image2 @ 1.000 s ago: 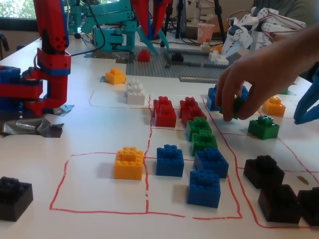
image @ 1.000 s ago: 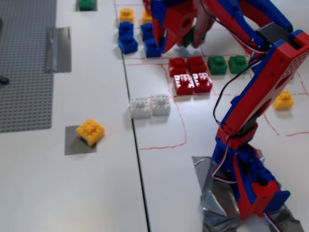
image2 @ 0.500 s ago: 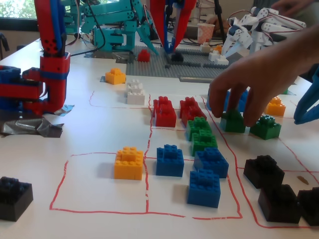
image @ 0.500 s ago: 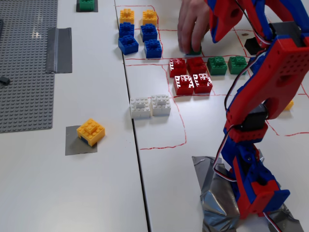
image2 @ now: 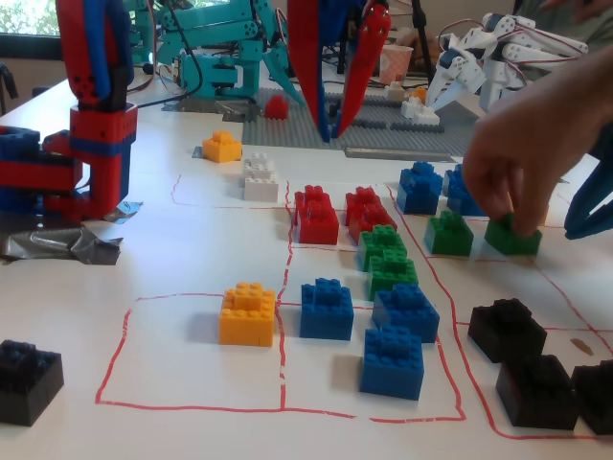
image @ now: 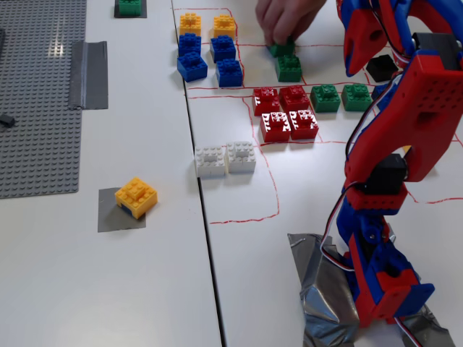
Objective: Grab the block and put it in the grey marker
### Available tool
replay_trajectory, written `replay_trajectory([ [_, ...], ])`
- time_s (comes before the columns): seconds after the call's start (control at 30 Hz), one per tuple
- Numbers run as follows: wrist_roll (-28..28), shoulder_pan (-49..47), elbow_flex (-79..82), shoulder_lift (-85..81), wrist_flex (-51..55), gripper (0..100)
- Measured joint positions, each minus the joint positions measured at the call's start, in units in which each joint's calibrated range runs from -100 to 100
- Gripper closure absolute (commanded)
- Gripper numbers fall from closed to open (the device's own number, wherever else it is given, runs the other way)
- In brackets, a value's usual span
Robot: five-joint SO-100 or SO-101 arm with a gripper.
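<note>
A yellow block (image: 136,196) sits on a grey tape marker (image: 112,217) on the left table; it also shows far back in the other fixed view (image2: 222,146). My red-and-blue gripper (image: 353,69) hangs high at the top right, far from that block. In the other fixed view the gripper (image2: 333,132) points down over the table with its tips nearly touching and nothing between them. A second grey marker at the top edge holds a green block (image: 130,7).
Red-lined squares hold white (image: 226,159), red (image: 284,112), blue (image: 206,58), yellow and green blocks, and black ones (image2: 508,331). A person's hand (image: 286,18) holds a green block (image2: 510,237). A grey baseplate (image: 36,94) lies left. The arm base (image: 383,282) is taped down.
</note>
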Motion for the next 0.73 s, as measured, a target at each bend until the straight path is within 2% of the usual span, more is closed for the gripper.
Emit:
replay_trajectory([
  [0.73,0.5,0.8,1.7,0.0,-1.7,100],
])
